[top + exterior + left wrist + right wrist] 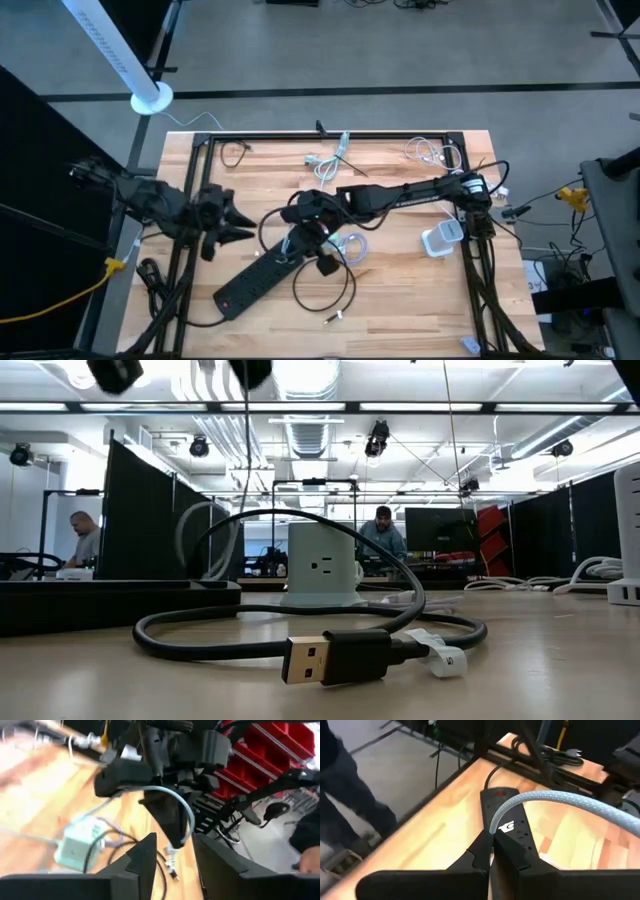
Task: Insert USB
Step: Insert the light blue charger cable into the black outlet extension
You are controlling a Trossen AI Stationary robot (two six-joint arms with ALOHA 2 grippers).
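A black USB plug (320, 658) lies on the wood table at the end of a looped black cable (322, 288), near the front edge. Past it stands a white cube charger (320, 565). A black power strip (260, 280) lies diagonally left of centre. My right gripper (492, 840) is shut on a pale braided cable (555, 800) just above the strip's far end, and it also shows in the high view (300, 238). My left gripper (240, 222) hovers left of the strip, open and empty, facing the right gripper; its fingertips (150, 840) frame that arm.
Another white charger (440, 240) sits at the right. White cables (330, 155) and a coiled one (435, 152) lie along the back edge. A black metal frame (330, 135) rims the table. Two people (383, 530) sit far behind.
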